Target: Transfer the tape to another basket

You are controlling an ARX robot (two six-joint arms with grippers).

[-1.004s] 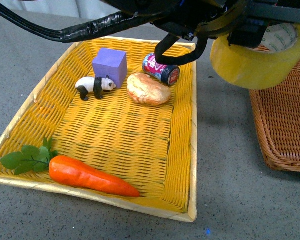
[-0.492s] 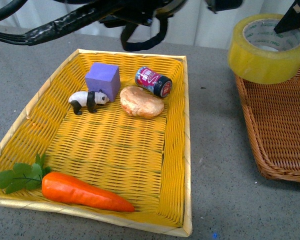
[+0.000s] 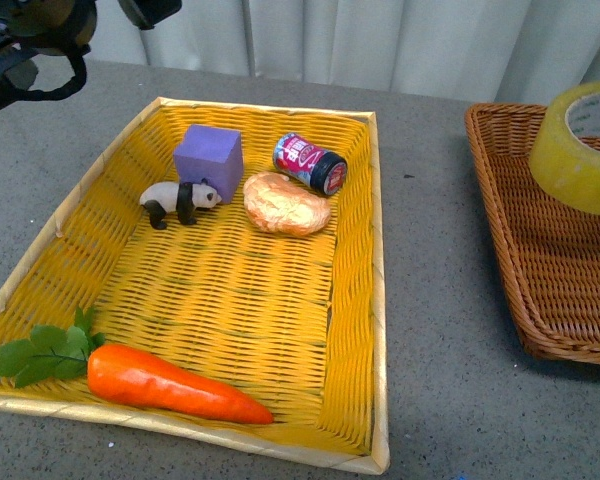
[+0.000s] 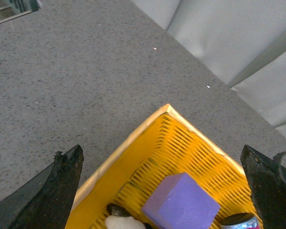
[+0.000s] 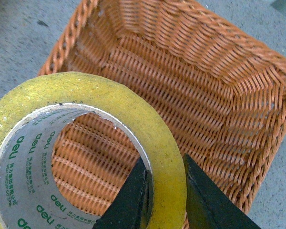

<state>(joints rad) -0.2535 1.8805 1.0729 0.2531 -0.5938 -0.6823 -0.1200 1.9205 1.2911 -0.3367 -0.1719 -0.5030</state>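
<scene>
We are seeing the tape [image 5: 86,90] showing translucent yellow, white inside with green print — the basket [image 5: 190,86] is showing a brown wicker weave. We are noting a bright yellow woven tray [image 3: 230,300], a purple block [image 3: 208,155], a black-and-white panda [image 3: 178,201], a green-leafed orange carrot [image 3: 170,385], a golden-brown bread roll [image 3: 286,204], and a pink can [image 3: 310,163].

The left arm [image 3: 35,35] sits high at ten o'clock in the front view. The left gripper [image 4: 159,152] is spread wide, holding nothing. The right gripper [image 5: 164,191] pinches the wall of the tape [image 5: 86,88], one finger inside its core.
</scene>
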